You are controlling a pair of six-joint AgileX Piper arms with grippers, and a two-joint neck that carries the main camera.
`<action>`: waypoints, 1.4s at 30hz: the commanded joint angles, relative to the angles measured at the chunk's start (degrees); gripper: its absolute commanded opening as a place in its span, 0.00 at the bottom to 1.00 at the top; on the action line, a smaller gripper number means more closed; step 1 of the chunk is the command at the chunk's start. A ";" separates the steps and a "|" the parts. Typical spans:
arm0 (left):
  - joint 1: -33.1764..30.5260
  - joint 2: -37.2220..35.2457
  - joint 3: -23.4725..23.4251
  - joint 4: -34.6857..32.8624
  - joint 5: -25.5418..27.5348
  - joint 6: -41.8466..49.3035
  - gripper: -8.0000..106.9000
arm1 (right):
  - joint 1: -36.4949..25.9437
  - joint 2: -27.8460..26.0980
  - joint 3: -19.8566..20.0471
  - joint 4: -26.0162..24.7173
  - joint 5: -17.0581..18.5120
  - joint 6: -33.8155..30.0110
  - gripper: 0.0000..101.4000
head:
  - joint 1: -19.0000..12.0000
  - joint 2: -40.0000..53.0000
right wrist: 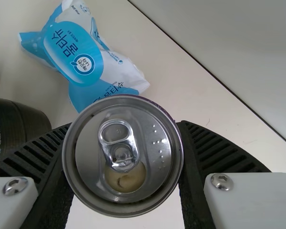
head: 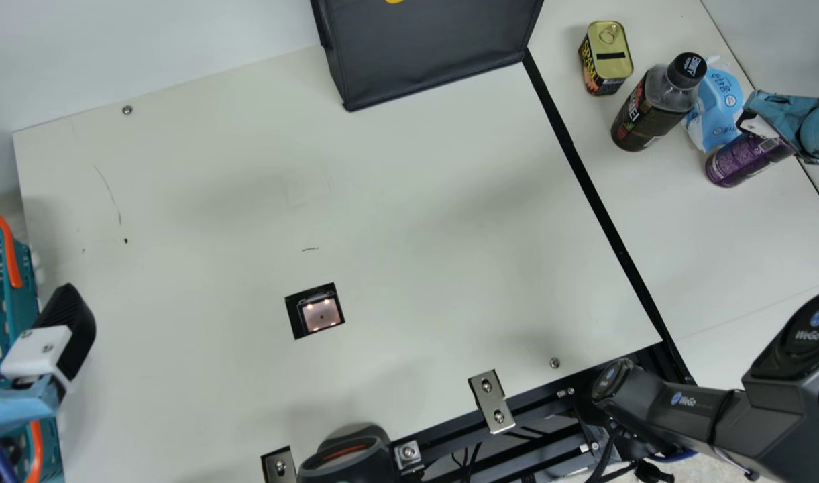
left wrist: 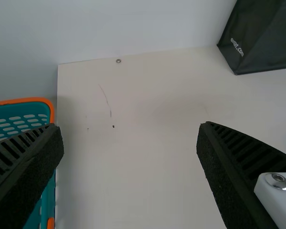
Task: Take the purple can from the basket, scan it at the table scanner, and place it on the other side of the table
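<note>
On the right section of the table in the main view, my right gripper (head: 761, 127) is around the purple can (head: 736, 163). From the right wrist view, the can's silver top (right wrist: 123, 155) sits between both ribbed fingers of the right gripper (right wrist: 123, 164), which are opening. Whether its base touches the table I cannot tell. The table scanner (head: 320, 314) is a lit square set into the main panel. My left gripper (head: 64, 335) is beside the teal basket (head: 23, 268) at the far left; its fingers are wide apart in the left wrist view, the left gripper (left wrist: 128, 143) holding nothing.
Near the can are a blue-and-white wipes pack (head: 716, 111), a dark bottle (head: 654, 107) and a yellow-topped tin (head: 605, 59). A black fabric box (head: 429, 50) stands at the back. Metal brackets (head: 492, 401) and a dark rounded device (head: 349, 459) line the front edge.
</note>
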State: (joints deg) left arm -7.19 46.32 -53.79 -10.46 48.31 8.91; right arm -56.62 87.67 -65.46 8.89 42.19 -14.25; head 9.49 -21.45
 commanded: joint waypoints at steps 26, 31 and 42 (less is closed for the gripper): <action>0.00 0.00 0.00 0.00 0.00 0.00 0.85 | 4.46 -10.77 -0.69 -5.31 3.05 3.28 0.94 | -1.57 -0.13; 0.00 0.00 0.00 0.00 0.00 0.00 0.85 | 8.02 -15.80 -1.45 -5.16 5.58 3.09 0.94 | -1.57 -0.13; 0.00 0.00 0.00 0.00 0.00 0.00 0.85 | 22.53 -25.77 -2.90 -8.75 11.66 6.95 0.94 | -1.57 -0.13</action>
State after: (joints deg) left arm -7.19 46.32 -53.79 -10.46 48.31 8.91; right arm -37.79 62.92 -68.26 0.84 53.48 -8.02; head 9.49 -21.45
